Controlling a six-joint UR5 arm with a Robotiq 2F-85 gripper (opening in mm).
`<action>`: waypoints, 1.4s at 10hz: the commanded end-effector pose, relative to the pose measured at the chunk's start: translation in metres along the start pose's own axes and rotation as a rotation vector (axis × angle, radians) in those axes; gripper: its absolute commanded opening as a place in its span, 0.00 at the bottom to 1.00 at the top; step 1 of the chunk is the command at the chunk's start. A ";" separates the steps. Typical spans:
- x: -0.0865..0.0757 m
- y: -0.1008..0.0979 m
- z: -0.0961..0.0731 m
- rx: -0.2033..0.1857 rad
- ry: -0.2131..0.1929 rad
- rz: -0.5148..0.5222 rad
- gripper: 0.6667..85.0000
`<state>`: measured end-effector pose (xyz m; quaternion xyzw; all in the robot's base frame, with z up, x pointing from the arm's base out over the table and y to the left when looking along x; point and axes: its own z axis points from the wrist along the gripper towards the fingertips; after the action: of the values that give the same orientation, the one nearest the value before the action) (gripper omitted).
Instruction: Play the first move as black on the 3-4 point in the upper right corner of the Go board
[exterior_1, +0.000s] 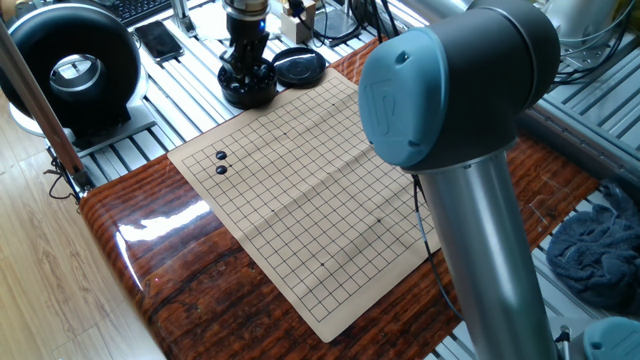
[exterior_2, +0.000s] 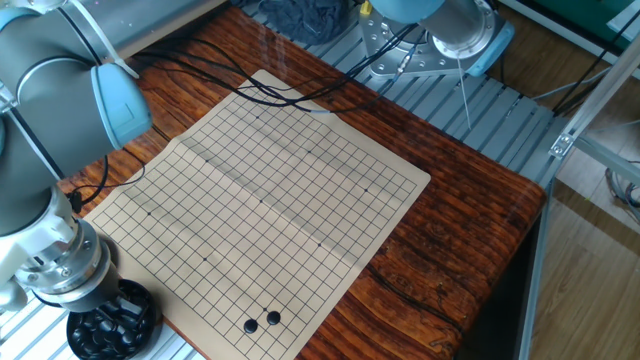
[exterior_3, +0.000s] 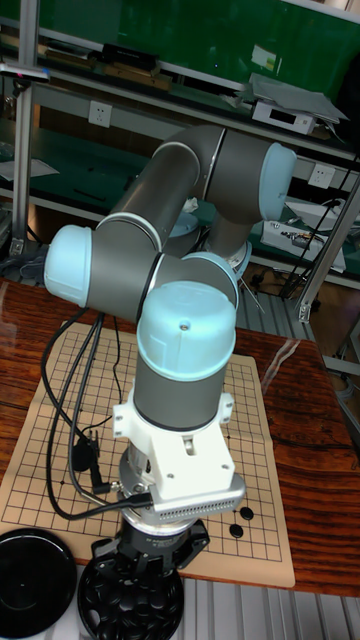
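With the gripper (exterior_1: 247, 68) down in the bowl of black stones (exterior_2: 113, 318), jaws hidden so I cannot tell their state, it may pinch two stones or none.

- Go board (exterior_2: 265, 190): grid open nearly everywhere; only two stones (exterior_2: 261, 321) lie on it, side by side near one edge.
- Bowl (exterior_1: 248, 87) of stones just off the middle of the board's edge; gripper (exterior_1: 246, 62) fills the room above it.
- Lid (exterior_1: 299, 66) just beside bowl.
- Cables (exterior_2: 270, 92) trail over the far board corner.
- Arm elbow (exterior_1: 450, 90) looms over one side.
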<state>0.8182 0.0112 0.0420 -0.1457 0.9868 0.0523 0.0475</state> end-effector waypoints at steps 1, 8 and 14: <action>-0.001 -0.001 -0.002 -0.004 -0.006 0.005 0.36; -0.003 -0.005 -0.001 0.007 -0.017 -0.006 0.38; -0.006 -0.008 0.001 0.016 -0.025 -0.004 0.37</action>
<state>0.8251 0.0037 0.0396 -0.1481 0.9864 0.0404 0.0586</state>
